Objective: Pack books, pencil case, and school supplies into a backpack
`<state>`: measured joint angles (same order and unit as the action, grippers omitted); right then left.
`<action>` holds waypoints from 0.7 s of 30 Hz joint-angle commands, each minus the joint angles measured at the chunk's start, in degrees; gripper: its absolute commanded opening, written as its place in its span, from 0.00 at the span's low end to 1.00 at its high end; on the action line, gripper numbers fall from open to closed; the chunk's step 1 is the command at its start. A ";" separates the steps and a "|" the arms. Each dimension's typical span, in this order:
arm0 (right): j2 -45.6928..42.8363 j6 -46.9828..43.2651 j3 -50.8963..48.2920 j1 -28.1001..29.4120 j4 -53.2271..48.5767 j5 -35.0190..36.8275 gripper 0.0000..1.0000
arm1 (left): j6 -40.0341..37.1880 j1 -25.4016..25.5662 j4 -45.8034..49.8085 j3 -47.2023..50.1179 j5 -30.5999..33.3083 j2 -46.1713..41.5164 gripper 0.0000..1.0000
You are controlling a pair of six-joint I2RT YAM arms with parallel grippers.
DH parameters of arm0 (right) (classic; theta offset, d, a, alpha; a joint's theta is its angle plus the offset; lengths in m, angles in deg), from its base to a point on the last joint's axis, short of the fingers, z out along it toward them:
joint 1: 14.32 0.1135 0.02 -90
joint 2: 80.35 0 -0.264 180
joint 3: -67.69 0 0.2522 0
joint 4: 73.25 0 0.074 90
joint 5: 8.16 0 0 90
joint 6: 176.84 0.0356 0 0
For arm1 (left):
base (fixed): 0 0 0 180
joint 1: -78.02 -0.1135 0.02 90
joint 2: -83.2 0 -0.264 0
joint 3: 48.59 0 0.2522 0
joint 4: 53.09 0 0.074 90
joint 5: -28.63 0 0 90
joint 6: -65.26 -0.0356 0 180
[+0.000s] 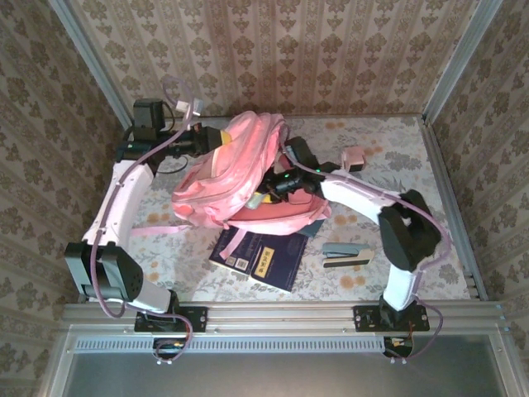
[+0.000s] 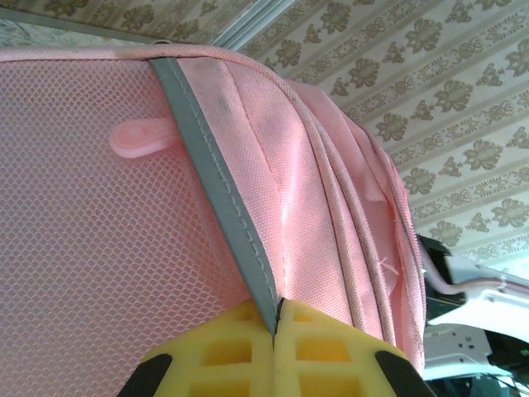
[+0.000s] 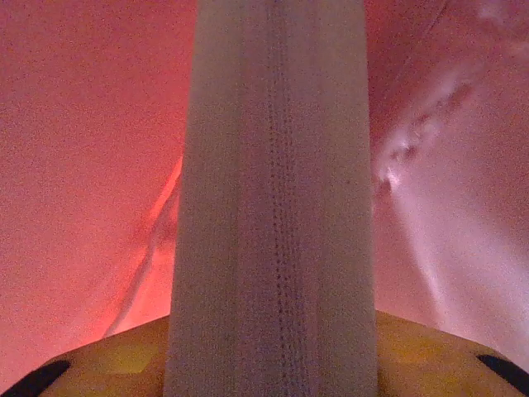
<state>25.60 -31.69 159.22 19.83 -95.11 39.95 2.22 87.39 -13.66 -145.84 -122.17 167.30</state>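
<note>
The pink backpack (image 1: 235,178) lies in the middle of the table with its mouth lifted. My left gripper (image 1: 216,139) is shut on the backpack's grey-trimmed rim (image 2: 216,174), pinched between the yellow fingers (image 2: 223,351) of that gripper (image 2: 275,327). My right gripper (image 1: 263,195) reaches into the backpack's mouth. In the right wrist view this gripper (image 3: 273,331) is partly open around the pale pencil case (image 3: 273,165), which stands upright with pink lining (image 3: 91,165) around it. One dark navy book lies open, cover up, in front of the backpack.
A grey-blue stapler (image 1: 345,254) lies at the front right near my right arm. A small pink boxy item (image 1: 354,157) sits at the back right. A teal edge (image 1: 308,231) peeks from under the backpack. Metal frame posts and wallpapered walls close in the table.
</note>
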 commanded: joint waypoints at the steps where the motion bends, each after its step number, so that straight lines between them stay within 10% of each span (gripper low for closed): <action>1: 4.92 9.93 4.41 1.86 4.62 4.71 0.46 | -1.03 0.58 -9.94 -0.31 -6.34 -4.02 0.00; 11: 22.02 19.68 18.71 5.55 18.28 10.08 0.79 | 2.14 -0.43 -14.65 3.79 -3.86 -4.95 0.00; 21: 6.23 -2.63 10.99 4.63 -7.52 27.55 1.00 | 2.67 -3.64 -13.89 4.95 1.96 -4.67 0.00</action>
<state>38.08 -26.92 172.38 25.03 -94.52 60.00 4.21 84.55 -20.70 -139.61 -119.46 166.03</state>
